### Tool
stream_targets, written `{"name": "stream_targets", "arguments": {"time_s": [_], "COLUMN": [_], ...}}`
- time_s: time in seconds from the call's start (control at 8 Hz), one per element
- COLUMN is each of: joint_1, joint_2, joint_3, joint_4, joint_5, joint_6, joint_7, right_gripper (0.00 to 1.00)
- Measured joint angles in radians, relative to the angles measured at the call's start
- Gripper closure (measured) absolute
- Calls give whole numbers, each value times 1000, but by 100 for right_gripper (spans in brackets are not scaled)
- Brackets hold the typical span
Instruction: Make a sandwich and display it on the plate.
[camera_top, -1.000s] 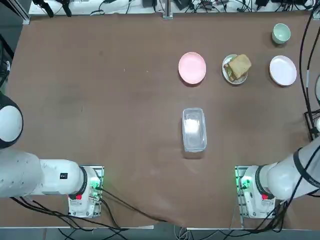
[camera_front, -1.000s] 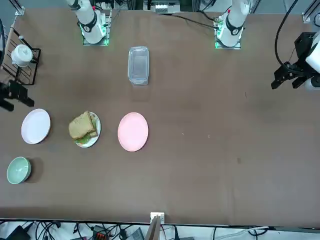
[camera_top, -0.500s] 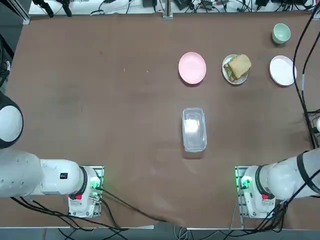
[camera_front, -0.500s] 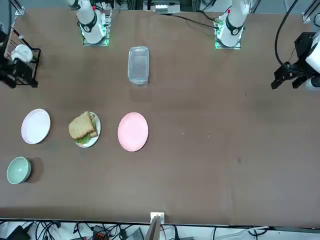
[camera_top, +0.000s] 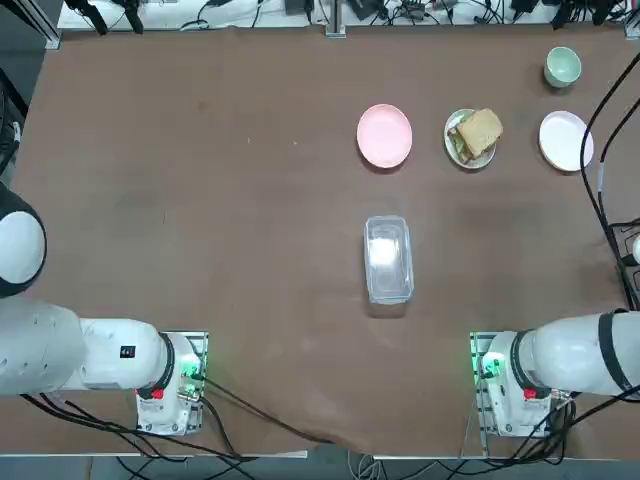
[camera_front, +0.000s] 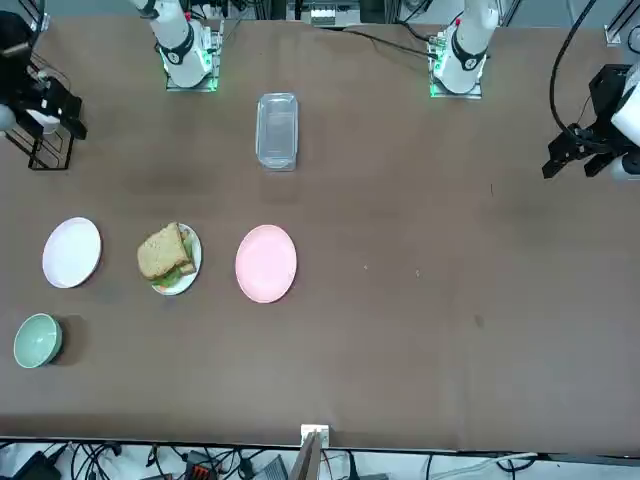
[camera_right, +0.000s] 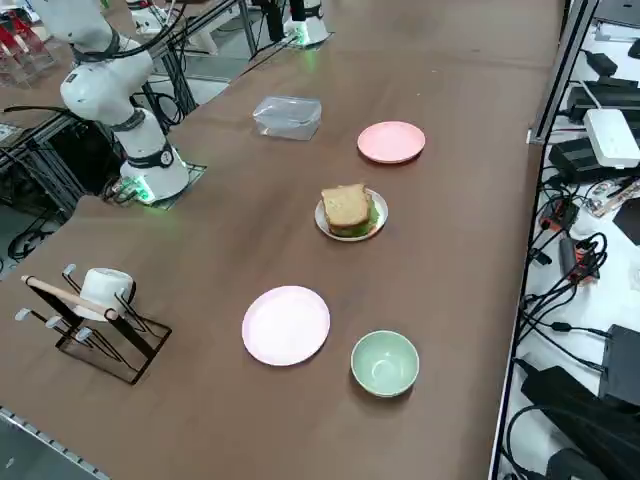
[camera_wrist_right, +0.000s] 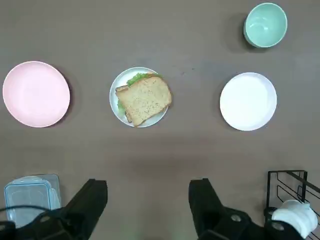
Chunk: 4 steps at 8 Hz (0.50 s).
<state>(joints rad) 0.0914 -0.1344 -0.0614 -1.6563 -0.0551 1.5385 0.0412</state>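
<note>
The sandwich (camera_wrist_right: 143, 99) sits assembled on the plate (camera_wrist_right: 121, 112), between the pink plate (camera_wrist_right: 36, 93) and the white plate (camera_wrist_right: 248, 101). The right gripper (camera_wrist_right: 148, 202) hangs well clear of the sandwich, fingers spread, holding nothing. Assembly appears complete; the next move is probably only to park the arm.

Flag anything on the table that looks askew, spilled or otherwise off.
Little stands out. The sandwich sits turned on its plate, its top slice skewed, with lettuce poking out one side. Nothing is spilled. The right gripper hangs well above the table, jaws open and empty.
</note>
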Motion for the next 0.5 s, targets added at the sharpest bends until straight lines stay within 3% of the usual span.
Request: {"name": "stream_targets", "arguments": {"time_s": [0.5], "joint_1": [-37], "joint_2": [-4], "joint_3": [-8], "joint_4": [-3], "joint_5": [51], "joint_6": [0], "joint_7": [0], "right_gripper": [0]}}
